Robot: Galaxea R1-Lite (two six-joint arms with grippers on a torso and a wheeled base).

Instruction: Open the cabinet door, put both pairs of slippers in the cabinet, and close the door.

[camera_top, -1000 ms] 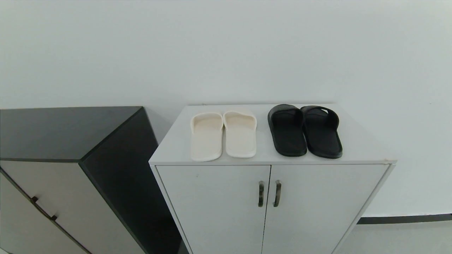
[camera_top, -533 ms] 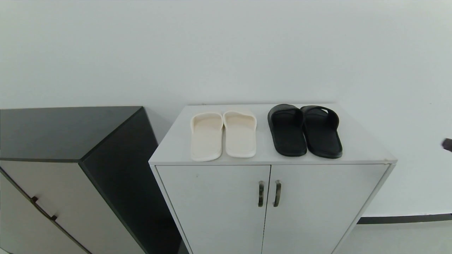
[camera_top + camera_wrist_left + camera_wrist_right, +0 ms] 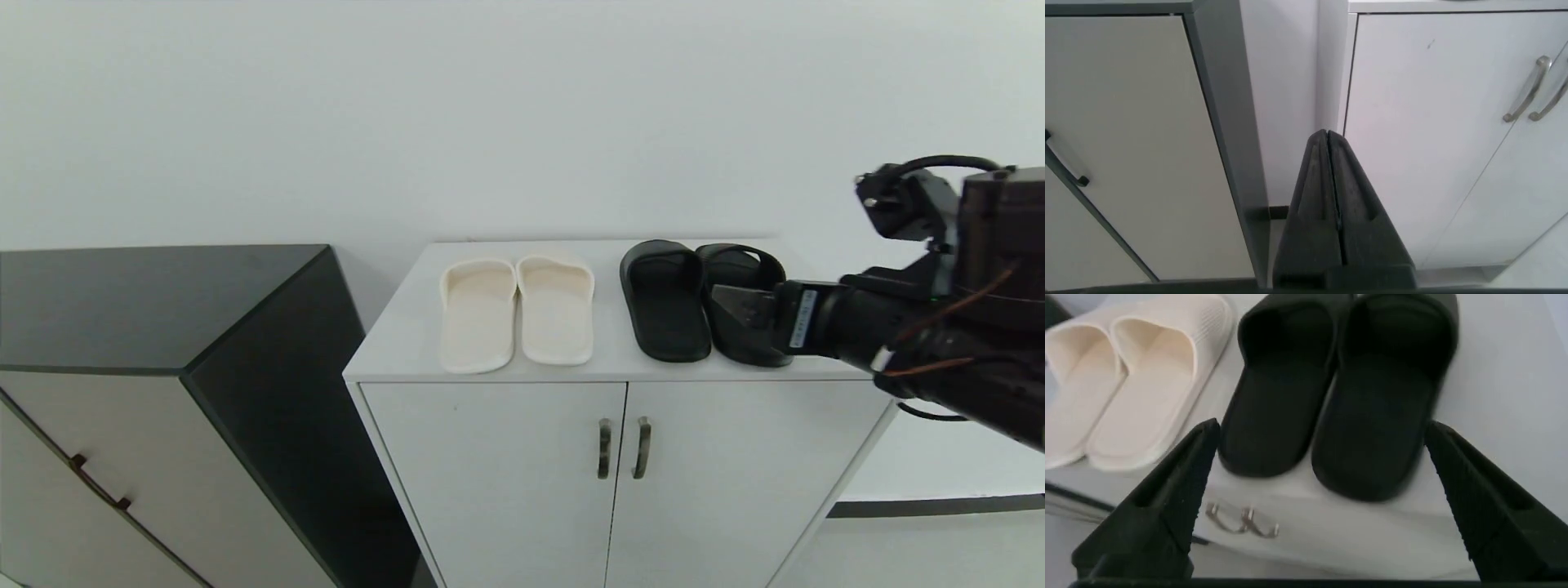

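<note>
A white cabinet (image 3: 490, 474) stands with both doors shut, and its two handles (image 3: 622, 447) meet at the middle. A cream pair of slippers (image 3: 516, 310) and a black pair of slippers (image 3: 665, 302) lie side by side on its top. My right gripper (image 3: 731, 314) hangs open at the front right of the top, just before the right black slipper. From the right wrist, the black pair (image 3: 1339, 392) lies between the spread fingers of my right gripper (image 3: 1321, 429), with the cream pair (image 3: 1135, 376) beside it. My left gripper (image 3: 1327, 155) is shut and empty, low before the gap between the two cabinets.
A black-topped cabinet (image 3: 163, 302) with pale drawer fronts stands close on the white cabinet's left, with a narrow gap between them. A bare white wall (image 3: 522, 122) rises behind. The white cabinet's handles (image 3: 1534, 88) show from the left wrist too.
My right arm has come in from the right edge and now hangs over the cabinet's front right corner at the black slippers. The slippers and doors have not moved.
</note>
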